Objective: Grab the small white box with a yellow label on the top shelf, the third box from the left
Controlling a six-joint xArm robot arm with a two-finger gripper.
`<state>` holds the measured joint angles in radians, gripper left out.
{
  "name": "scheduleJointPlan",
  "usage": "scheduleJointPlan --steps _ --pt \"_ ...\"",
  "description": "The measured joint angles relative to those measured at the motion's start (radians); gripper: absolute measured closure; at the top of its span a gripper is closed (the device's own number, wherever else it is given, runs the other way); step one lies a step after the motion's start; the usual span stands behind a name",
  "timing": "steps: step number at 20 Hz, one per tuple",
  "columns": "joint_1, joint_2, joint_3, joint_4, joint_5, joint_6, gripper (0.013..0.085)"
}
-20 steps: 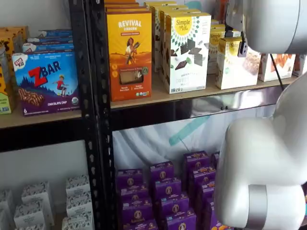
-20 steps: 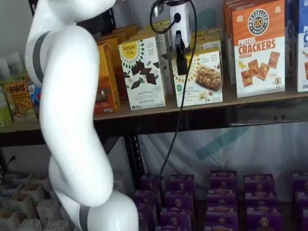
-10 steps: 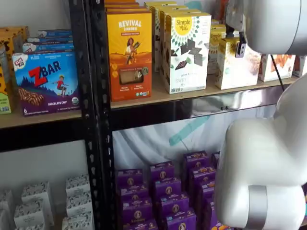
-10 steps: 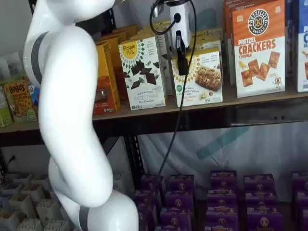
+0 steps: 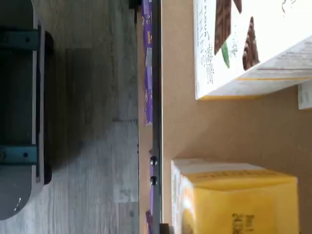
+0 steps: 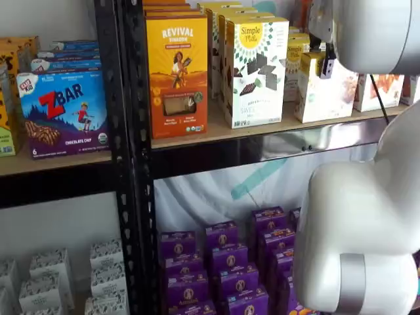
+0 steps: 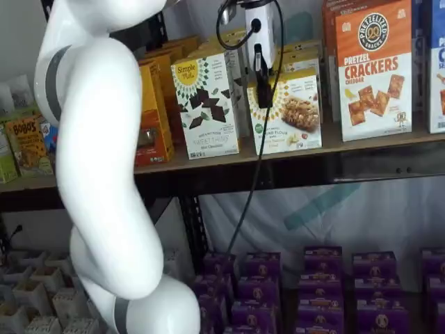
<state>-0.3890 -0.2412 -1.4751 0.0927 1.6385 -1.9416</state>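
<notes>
One white arm fills both shelf views, its thick jointed body (image 7: 104,167) rising from low down and bending over toward the top shelf (image 7: 292,165), so that its bulk covers the boxes beside it. From the view's upper edge the gripper (image 7: 262,76) hangs with a black cable (image 7: 259,160) looping down past the rail. Only a narrow dark finger (image 7: 263,87) shows, seen side-on against the carton front, so whether the fingers are spread or pressed together cannot be told, and no grip on anything is plain. Directly behind the gripper stands the small white box (image 7: 286,111), upright on the tan board, its yellow patch on top and a brown snack photo on its face; in a shelf view the same box (image 6: 321,85) sits half under the arm's white housing (image 6: 367,33). Just beside the gripper, on one side, is the taller white box with dark chocolate shapes (image 7: 206,104), and beyond that an orange-yellow box (image 6: 177,75). On the gripper's other side, set apart, stands the orange crackers box (image 7: 374,73). In the wrist view the yellow top of the small carton (image 5: 234,200) and a corner of the chocolate-print box (image 5: 248,44) rest on the board, near the dark rail (image 5: 156,117). Below, purple cartons (image 7: 320,285) fill the lower level
</notes>
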Motion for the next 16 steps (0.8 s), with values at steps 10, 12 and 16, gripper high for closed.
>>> scheduleJointPlan --steps 10,12,16 --pt "-0.004 0.010 -0.016 0.002 0.012 -0.003 0.0570" --pt "-0.005 0.010 -0.016 0.002 0.013 -0.004 0.0570" --pt "-0.007 0.011 -0.018 0.005 0.016 -0.005 0.0610"
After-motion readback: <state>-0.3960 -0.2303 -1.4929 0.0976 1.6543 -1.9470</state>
